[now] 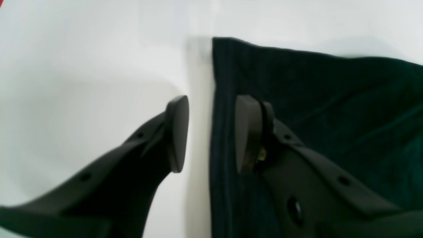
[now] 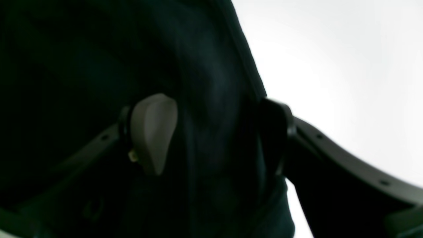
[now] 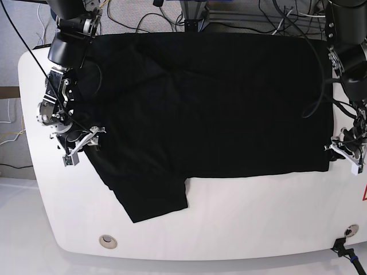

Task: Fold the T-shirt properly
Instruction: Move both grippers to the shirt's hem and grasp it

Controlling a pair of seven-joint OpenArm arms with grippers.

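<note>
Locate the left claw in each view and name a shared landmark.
Left wrist: left claw centre, open, straddling the T-shirt edge.
Right wrist: not in view.
Base: far right, at the T-shirt's corner.
Shared landmark: that cloth edge against the white table.

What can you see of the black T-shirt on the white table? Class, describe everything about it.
The T-shirt is plain black cloth, lying spread and mostly flat across the white table, its far edge at the table's back. One short sleeve juts toward the front edge. Light wrinkles cross it; no print shows. The open left gripper straddles its edge near a corner, and the open right gripper straddles the opposite edge.
</note>
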